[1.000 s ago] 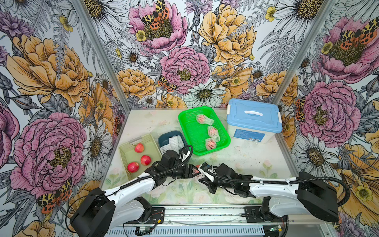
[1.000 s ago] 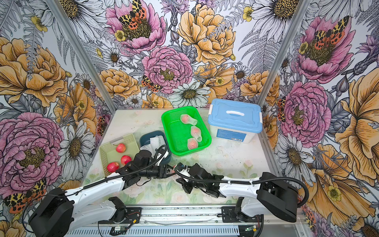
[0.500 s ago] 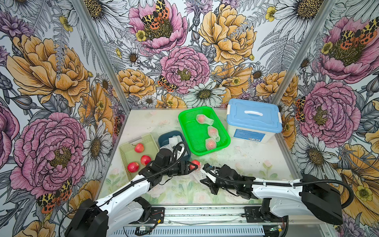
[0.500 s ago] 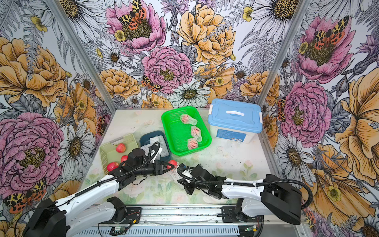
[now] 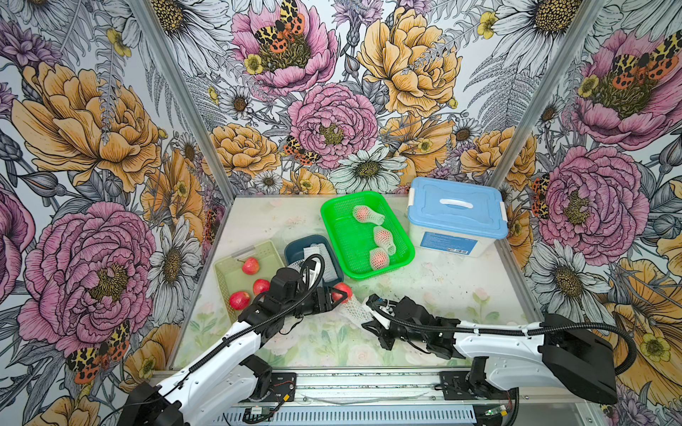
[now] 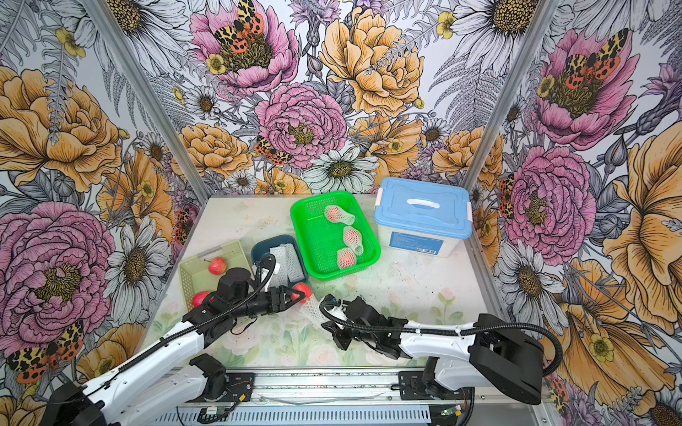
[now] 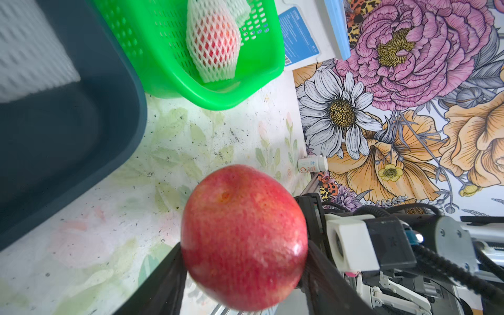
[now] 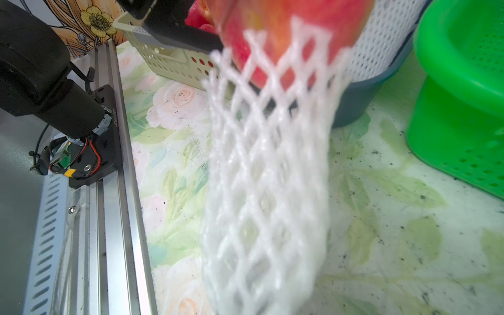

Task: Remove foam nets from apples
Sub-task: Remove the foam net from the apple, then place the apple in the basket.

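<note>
My left gripper (image 5: 334,295) is shut on a bare red apple (image 5: 341,290), which fills the left wrist view (image 7: 242,240) between the two dark fingers (image 7: 321,272). A white foam net (image 5: 355,310) stretches from that apple to my right gripper (image 5: 371,308), which is shut on the net's far end. In the right wrist view the net (image 8: 264,191) hangs long and empty, and its mouth just laps the apple's end (image 8: 286,32). Three netted apples (image 5: 379,258) lie in the green basket (image 5: 369,193).
A beige tray (image 5: 236,280) at the left holds three bare apples (image 5: 239,300). A dark blue bin (image 5: 291,247) with loose nets (image 5: 317,258) stands just behind the left gripper. A blue-lidded box (image 5: 455,217) sits at the back right.
The two grippers have drawn apart. The left one has carried the apple back towards the blue bin, the net has slid almost wholly off it, and the right arm has barely moved.
</note>
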